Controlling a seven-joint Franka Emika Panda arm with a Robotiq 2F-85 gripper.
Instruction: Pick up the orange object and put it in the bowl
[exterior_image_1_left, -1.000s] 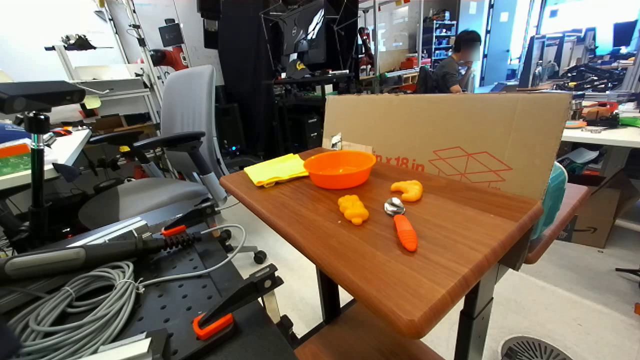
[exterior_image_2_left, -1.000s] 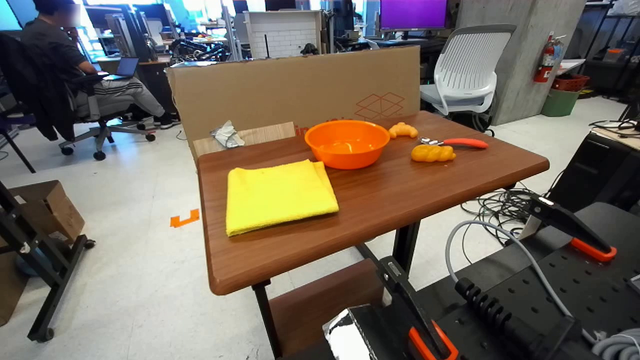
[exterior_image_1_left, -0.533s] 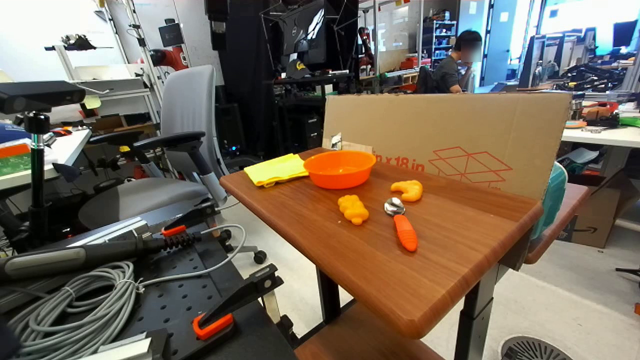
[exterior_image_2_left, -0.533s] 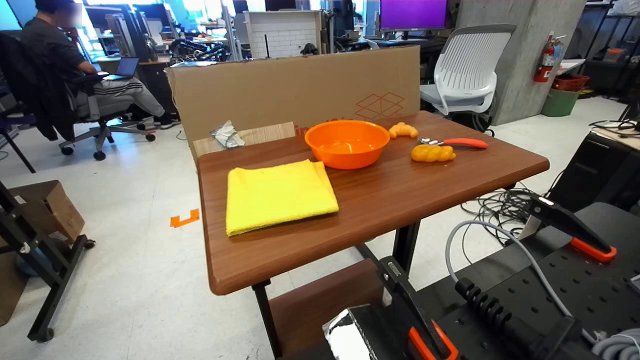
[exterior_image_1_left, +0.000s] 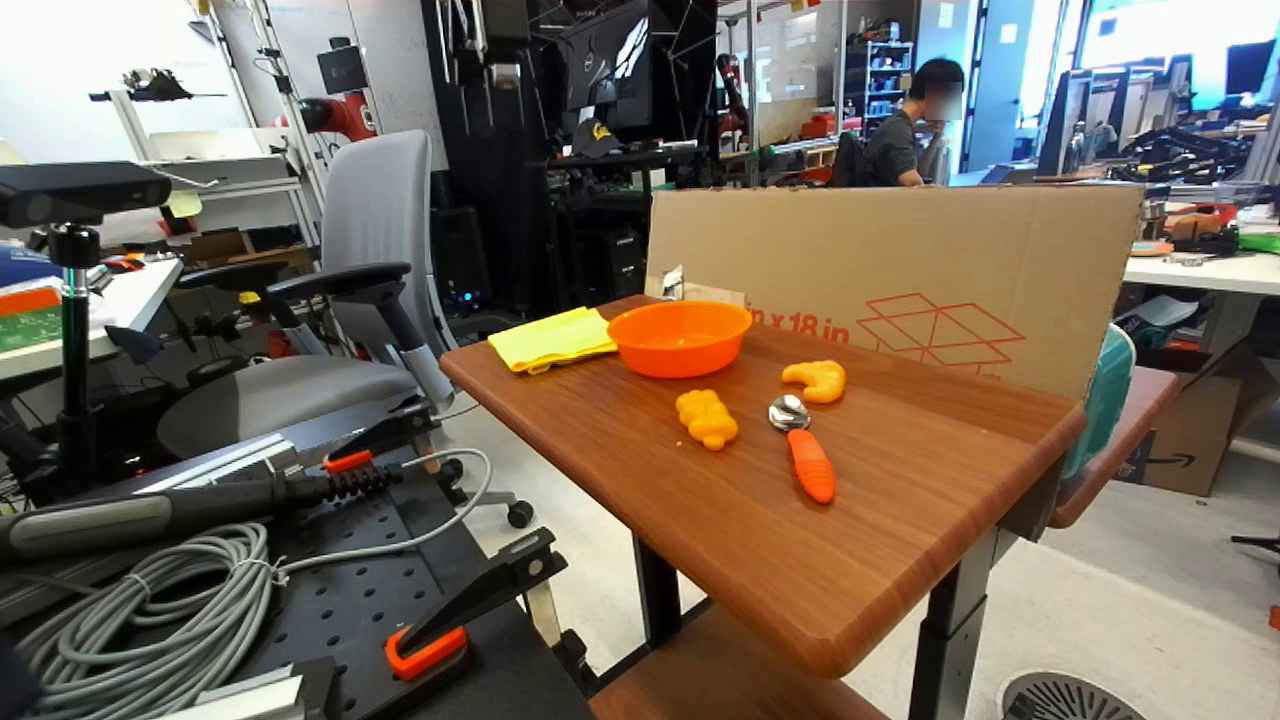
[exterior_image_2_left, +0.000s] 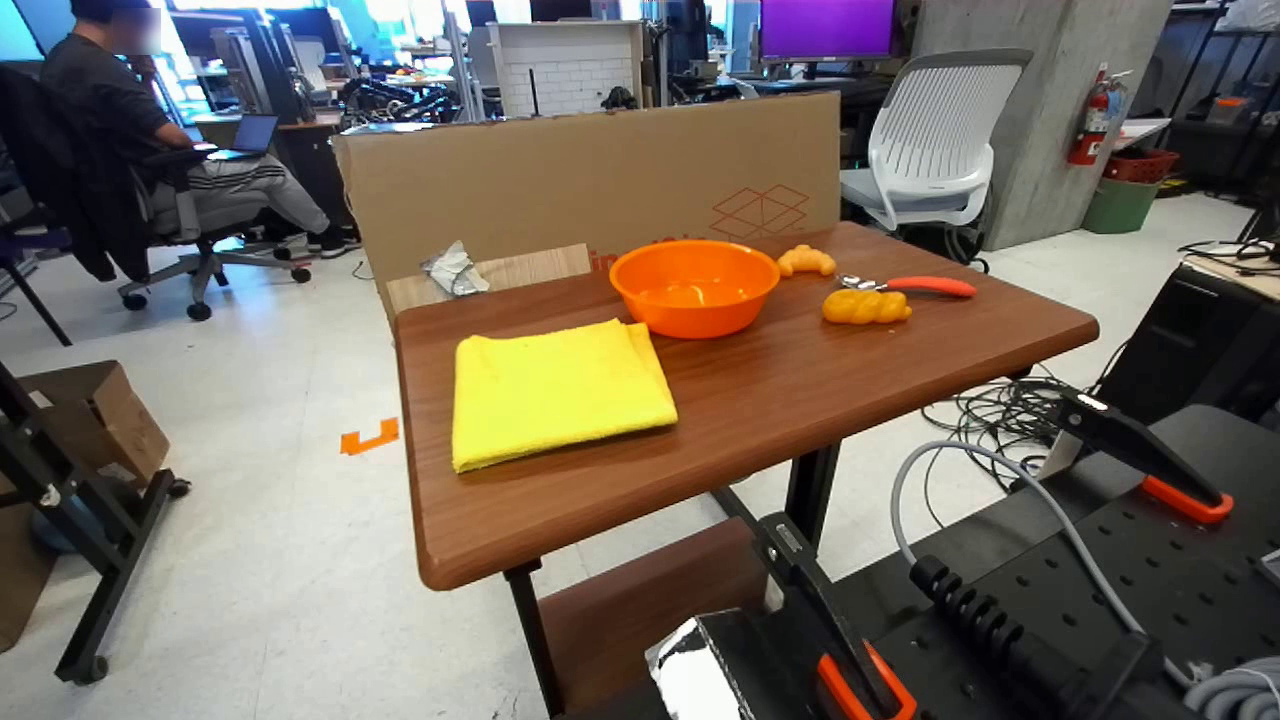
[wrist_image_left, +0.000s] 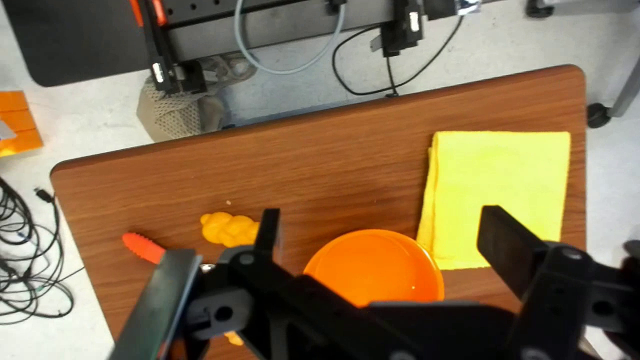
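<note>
Two small yellow-orange lumps lie on the table: a curved one (exterior_image_1_left: 815, 381) (exterior_image_2_left: 806, 261) and a knobbly twisted one (exterior_image_1_left: 707, 419) (exterior_image_2_left: 866, 306) (wrist_image_left: 228, 229). I cannot tell for certain which is the orange object. The curved one is mostly hidden behind the gripper in the wrist view. The shallow bright-orange bowl (exterior_image_1_left: 680, 345) (exterior_image_2_left: 695, 290) (wrist_image_left: 375, 265) stands upright behind them and looks empty. My gripper (wrist_image_left: 382, 211) is wide open and empty, high above the table; its body covers part of the bowl in the wrist view. A dark part of it shows at an exterior view's top (exterior_image_1_left: 490, 40).
A spoon with a deep-orange handle (exterior_image_1_left: 811, 467) (exterior_image_2_left: 930, 286) (wrist_image_left: 142, 247) lies beside the lumps. A folded yellow cloth (exterior_image_1_left: 553, 340) (exterior_image_2_left: 560, 395) (wrist_image_left: 500, 185) lies beside the bowl. A tall cardboard panel (exterior_image_1_left: 900, 260) (exterior_image_2_left: 600, 180) stands along one table edge.
In an exterior view, the dark gripper at the top has moved right and down further into the picture. The lumps, spoon, bowl and cloth have not moved.
</note>
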